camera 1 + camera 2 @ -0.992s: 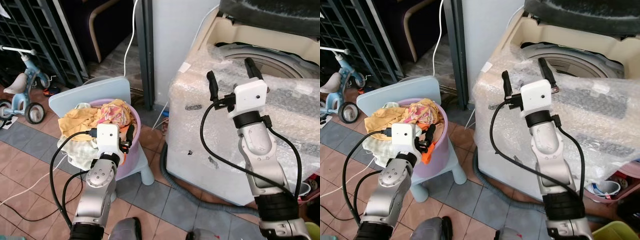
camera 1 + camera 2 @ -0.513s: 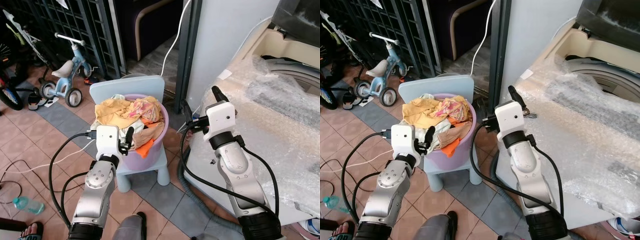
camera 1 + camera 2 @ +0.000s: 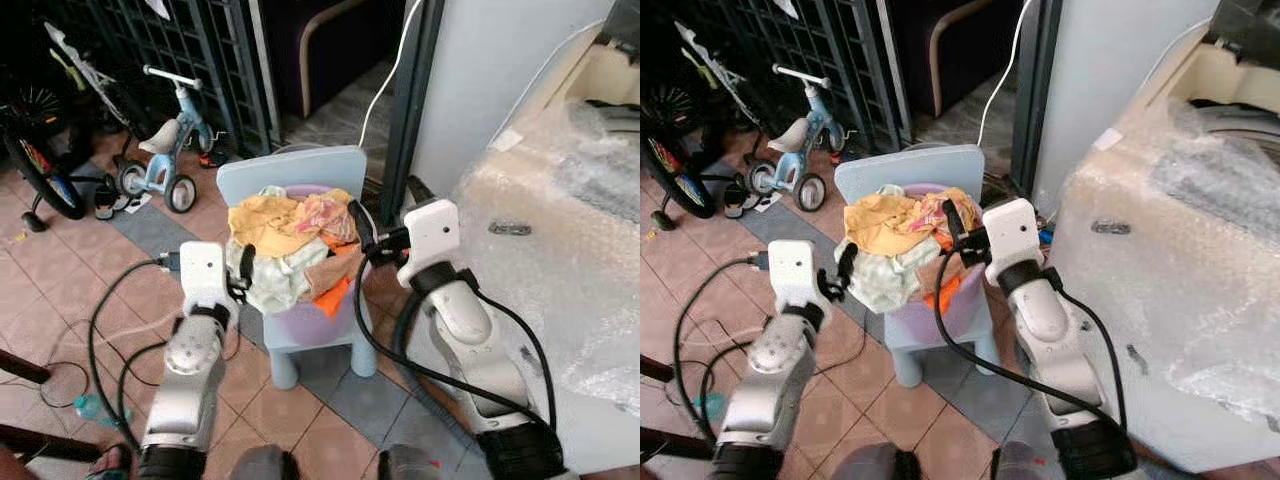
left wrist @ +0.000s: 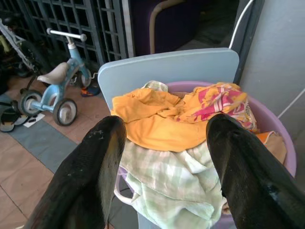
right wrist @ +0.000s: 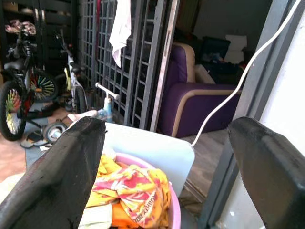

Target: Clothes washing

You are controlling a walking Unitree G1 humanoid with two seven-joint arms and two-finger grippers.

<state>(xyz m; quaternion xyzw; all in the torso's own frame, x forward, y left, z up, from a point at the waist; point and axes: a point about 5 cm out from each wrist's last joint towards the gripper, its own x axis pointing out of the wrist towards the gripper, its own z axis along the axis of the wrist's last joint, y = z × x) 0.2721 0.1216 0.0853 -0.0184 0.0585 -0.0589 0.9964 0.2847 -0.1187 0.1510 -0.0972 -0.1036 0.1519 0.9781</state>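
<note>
A purple laundry basket (image 3: 335,318) heaped with clothes (image 3: 283,235) in yellow, orange and pale green check stands on a light blue child's chair (image 3: 292,176). My left gripper (image 3: 240,277) is open at the basket's left side, its fingers (image 4: 97,162) spread toward the yellow garment (image 4: 157,124). At the basket's right rim my right gripper (image 3: 385,205) is open too, with nothing between its fingers (image 5: 71,167). The washing machine (image 3: 560,220), wrapped in bubble wrap, stands to the right.
A blue tricycle (image 3: 165,150) and a bicycle (image 3: 40,170) stand at the left before a dark metal grille (image 3: 200,60). Cables (image 3: 110,330) and a bottle (image 3: 85,405) lie on the tiled floor. A white cord (image 3: 385,70) hangs behind the chair.
The view has swung left, from the washing machine to the basket. My right gripper has come off the machine's top down to the basket's right rim. Both grippers stay open.
</note>
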